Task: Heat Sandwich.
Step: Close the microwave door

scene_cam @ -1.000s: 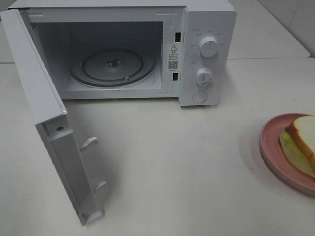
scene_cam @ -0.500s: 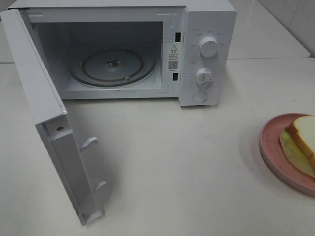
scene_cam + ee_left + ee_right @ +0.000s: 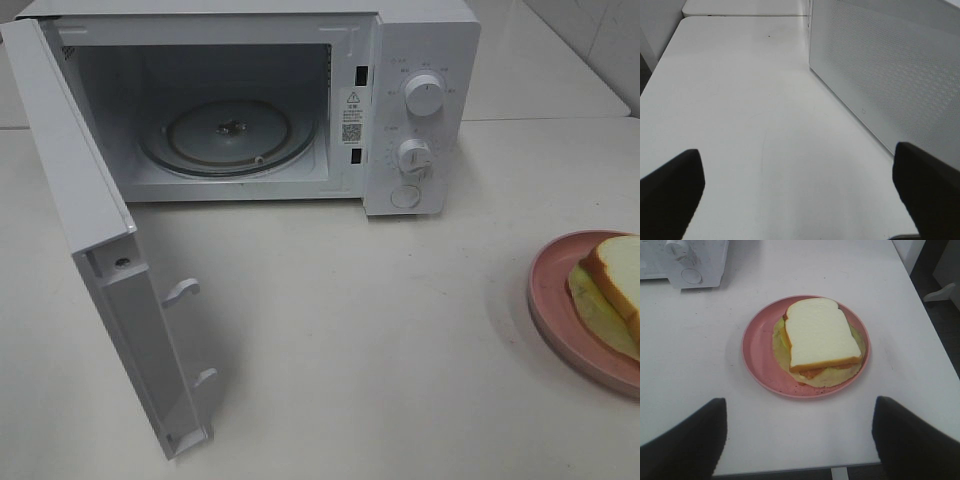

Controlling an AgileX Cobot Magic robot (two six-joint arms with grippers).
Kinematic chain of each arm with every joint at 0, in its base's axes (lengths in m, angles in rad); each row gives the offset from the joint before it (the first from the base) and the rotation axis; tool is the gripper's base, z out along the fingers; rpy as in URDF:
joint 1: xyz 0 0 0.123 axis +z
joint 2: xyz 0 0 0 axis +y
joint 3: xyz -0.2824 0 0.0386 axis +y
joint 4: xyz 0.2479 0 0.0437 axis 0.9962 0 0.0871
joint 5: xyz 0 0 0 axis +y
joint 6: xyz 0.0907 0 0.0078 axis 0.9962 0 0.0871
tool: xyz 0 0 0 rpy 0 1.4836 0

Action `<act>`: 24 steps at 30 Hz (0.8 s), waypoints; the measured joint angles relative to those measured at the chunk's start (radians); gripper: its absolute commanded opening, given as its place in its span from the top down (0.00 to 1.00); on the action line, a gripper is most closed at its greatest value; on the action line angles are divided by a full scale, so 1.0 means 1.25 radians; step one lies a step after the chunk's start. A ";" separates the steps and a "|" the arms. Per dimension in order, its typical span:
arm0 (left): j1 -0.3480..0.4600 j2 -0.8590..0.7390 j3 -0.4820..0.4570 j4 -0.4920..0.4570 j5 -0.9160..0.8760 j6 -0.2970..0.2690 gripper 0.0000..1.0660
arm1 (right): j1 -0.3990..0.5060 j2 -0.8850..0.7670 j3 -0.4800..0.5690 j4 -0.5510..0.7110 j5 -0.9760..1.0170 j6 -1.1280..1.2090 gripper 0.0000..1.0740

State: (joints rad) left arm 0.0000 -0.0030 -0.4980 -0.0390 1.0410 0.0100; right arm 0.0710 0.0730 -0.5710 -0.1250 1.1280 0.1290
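Left jaws (image 3: 799, 185): spread wide, nothing held between them; only bare bench (image 3: 740, 110) is seen between the 2 dark fingers (image 3: 671, 192), with the perforated outer face of the microwave door (image 3: 890, 75) close alongside.
Microwave door, high view (image 3: 110, 270): swung fully open at the left, 2 latch hooks visible on its edge.
Microwave (image 3: 300, 100): set at the back of the bench, cavity exposed, glass turntable (image 3: 230, 135) lying inside with nothing on it.
Control panel (image 3: 420, 120): 2 round knobs stacked, a round button below them.
Plate (image 3: 757, 352): round, pink, placed on the bench to the right of the microwave, well apart from it; cut by the right edge of the high view.
Sandwich (image 3: 820, 332): laid on the plate, white slice uppermost, tan-orange crust and a pale yellow-green layer showing beneath.
Right jaws (image 3: 800, 437): opened wide, nothing gripped; the sandwich is seen ahead of the 2 fingers (image 3: 687, 440), centred on the gap between them, not touched by either.
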 measured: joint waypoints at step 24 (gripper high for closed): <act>0.000 0.000 0.000 0.000 0.000 0.000 0.09 | -0.033 -0.062 0.050 0.006 -0.062 -0.002 0.29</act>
State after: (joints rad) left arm 0.0000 -0.0030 -0.4980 -0.0390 1.0410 0.0100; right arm 0.0300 -0.0040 -0.5090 -0.1180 1.0500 0.1270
